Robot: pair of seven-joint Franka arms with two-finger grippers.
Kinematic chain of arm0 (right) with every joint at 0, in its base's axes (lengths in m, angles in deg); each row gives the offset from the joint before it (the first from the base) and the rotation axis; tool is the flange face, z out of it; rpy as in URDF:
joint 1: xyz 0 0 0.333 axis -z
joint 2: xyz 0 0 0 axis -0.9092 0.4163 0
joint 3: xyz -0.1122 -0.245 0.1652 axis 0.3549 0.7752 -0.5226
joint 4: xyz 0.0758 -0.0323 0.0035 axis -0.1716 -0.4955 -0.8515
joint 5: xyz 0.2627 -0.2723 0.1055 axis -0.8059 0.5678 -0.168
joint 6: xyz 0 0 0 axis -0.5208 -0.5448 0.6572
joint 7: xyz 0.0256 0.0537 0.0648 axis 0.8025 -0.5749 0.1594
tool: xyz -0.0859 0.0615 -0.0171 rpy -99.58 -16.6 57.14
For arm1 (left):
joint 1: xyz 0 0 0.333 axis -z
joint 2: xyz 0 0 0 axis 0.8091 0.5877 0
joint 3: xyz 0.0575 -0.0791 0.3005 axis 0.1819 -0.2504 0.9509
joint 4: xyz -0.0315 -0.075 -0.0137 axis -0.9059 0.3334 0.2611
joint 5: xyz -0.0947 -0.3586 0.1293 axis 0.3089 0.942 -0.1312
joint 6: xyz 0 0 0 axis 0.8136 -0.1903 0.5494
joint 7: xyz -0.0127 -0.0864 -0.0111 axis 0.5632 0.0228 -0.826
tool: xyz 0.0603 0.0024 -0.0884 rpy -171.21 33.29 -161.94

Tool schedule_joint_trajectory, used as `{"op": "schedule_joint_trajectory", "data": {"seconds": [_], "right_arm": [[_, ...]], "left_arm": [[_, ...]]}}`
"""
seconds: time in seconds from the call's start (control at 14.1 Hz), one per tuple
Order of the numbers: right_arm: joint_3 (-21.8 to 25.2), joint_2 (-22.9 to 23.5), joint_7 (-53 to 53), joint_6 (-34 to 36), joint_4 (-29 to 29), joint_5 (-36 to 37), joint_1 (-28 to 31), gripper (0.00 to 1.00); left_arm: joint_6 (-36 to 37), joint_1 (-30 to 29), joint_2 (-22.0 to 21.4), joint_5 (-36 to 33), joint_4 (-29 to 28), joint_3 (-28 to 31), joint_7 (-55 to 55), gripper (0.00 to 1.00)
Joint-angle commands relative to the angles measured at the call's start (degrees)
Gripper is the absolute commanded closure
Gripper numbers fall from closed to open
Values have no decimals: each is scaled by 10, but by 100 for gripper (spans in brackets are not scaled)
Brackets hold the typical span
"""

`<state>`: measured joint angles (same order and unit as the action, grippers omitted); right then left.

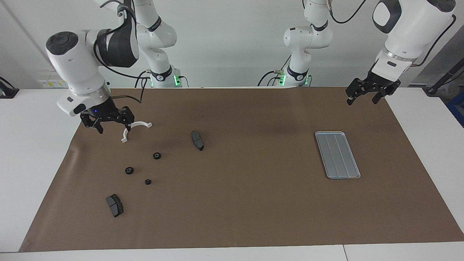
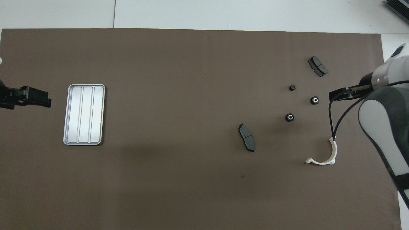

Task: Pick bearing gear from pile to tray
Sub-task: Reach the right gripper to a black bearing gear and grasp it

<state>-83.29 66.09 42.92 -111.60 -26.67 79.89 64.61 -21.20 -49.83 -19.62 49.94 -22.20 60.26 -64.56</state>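
The pile lies spread toward the right arm's end of the brown mat: three small black rings (image 1: pixel 157 156) (image 1: pixel 129 170) (image 1: pixel 148 182), two dark grey brake-pad pieces (image 1: pixel 197 140) (image 1: pixel 115 205) and a white half-ring bracket (image 1: pixel 136 128). The overhead view shows the rings (image 2: pixel 315 100), the pads (image 2: pixel 246 137) and the bracket (image 2: pixel 324 156) too. The silver grooved tray (image 1: pixel 337 154) (image 2: pixel 84 114) lies empty toward the left arm's end. My right gripper (image 1: pixel 113 128) (image 2: pixel 338 95) is open and empty, raised over the mat's edge beside the bracket. My left gripper (image 1: pixel 362 101) (image 2: pixel 38 97) is open, raised beside the tray.
The brown mat (image 1: pixel 253 203) covers most of the white table. A wide stretch of bare mat lies between the pile and the tray. A black cable (image 2: pixel 334 124) hangs from the right arm over the bracket.
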Motion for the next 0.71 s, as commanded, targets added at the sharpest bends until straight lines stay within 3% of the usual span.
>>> {"op": "schedule_joint_trajectory", "data": {"seconds": [0.0, 0.43, 0.64], "right_arm": [[-3, 50, 82, -54, -2, -40, 29, 0], [-3, 98, 121, -200, -75, -53, 30, 0], [-3, 129, 140, -237, -79, -53, 30, 0]], "left_arm": [[-5, -5, -17, 7, -18, -2, 6, 0], [-5, -5, -17, 7, -18, -2, 6, 0], [-5, -5, -17, 7, -18, -2, 6, 0]]}}
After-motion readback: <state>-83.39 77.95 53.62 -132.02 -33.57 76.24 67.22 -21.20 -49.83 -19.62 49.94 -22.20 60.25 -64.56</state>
